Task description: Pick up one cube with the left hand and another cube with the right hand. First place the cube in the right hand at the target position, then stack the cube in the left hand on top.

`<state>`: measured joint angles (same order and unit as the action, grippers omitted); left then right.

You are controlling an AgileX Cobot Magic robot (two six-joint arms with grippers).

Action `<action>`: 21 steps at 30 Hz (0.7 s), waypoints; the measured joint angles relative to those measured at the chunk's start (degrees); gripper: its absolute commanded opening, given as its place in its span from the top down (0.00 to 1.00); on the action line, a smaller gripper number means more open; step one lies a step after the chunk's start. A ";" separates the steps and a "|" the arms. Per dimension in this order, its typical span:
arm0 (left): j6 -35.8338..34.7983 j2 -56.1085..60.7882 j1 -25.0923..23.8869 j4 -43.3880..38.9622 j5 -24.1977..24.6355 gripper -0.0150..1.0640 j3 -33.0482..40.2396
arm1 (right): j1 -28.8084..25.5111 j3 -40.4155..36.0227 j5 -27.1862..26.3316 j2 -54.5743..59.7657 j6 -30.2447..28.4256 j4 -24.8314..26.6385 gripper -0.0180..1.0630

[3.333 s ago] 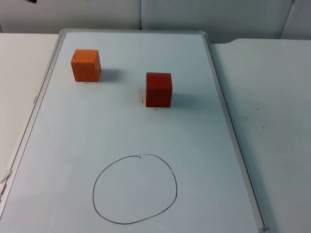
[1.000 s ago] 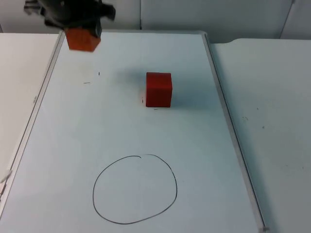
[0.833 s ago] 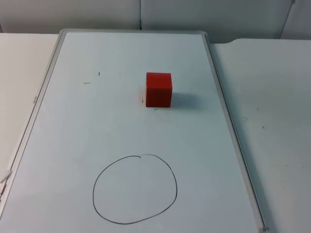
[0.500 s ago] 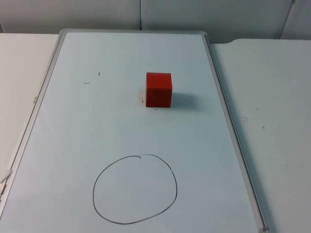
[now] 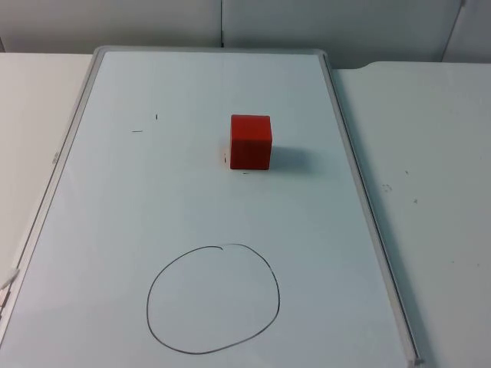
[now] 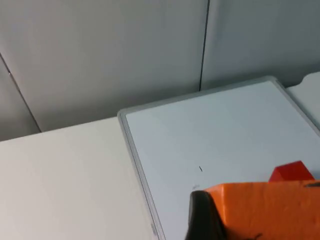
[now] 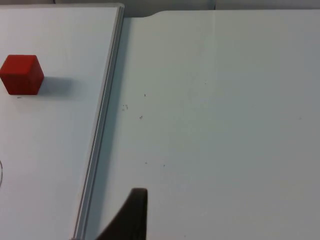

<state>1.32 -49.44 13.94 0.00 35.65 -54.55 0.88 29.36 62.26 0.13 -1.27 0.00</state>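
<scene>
A red cube (image 5: 251, 142) stands on the whiteboard (image 5: 153, 199), a little right of its middle and toward the far end. Near the front of the board a hand-drawn black circle (image 5: 213, 299) has nothing inside it. In the left wrist view an orange cube (image 6: 265, 205) is held up off the board with my left gripper (image 6: 260, 225) shut on it; the red cube (image 6: 291, 171) peeks out behind it. My right gripper (image 7: 131, 220) hangs over bare table to the right of the board's frame, well apart from the red cube (image 7: 21, 74).
The whiteboard's grey frame (image 5: 360, 199) runs along both long sides, with white table (image 5: 430, 192) beyond it. Small pen marks (image 5: 146, 124) lie where the orange cube stood. The grey partition wall (image 6: 125, 55) rises behind the board's far edge.
The orange cube has left the board's far left: my left gripper lifted it and carried it out of the top view. The red cube has stayed put.
</scene>
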 measured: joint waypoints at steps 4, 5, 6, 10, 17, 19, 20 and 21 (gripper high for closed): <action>0.00 9.93 0.00 0.00 0.86 0.99 8.10 | 0.00 0.00 0.00 0.00 0.00 0.00 0.01; 0.00 13.95 0.00 0.00 1.31 0.99 10.89 | 0.00 0.00 0.00 0.00 0.00 0.00 0.01; 0.00 16.75 0.00 0.00 1.53 0.99 12.66 | 0.00 0.00 0.00 0.00 0.00 0.00 0.01; 0.00 27.16 0.00 0.00 3.67 0.99 17.84 | 0.00 0.00 0.00 0.00 0.00 0.00 0.01; 0.00 38.92 0.00 0.00 8.77 0.99 22.38 | 0.00 0.00 0.00 0.00 0.00 0.00 0.01; 0.00 39.90 0.00 0.00 9.07 0.99 22.88 | 0.00 0.00 0.00 0.00 0.00 0.00 0.01; 0.00 40.59 0.00 0.00 9.20 0.99 23.20 | 0.00 0.00 -0.03 0.00 0.00 0.00 0.01; 0.00 40.91 0.00 0.00 9.32 0.99 23.66 | 0.00 0.00 -0.14 0.00 0.00 0.00 0.01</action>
<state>1.32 -8.53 13.94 0.00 44.97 -30.89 0.88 29.36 62.12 0.13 -1.27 0.00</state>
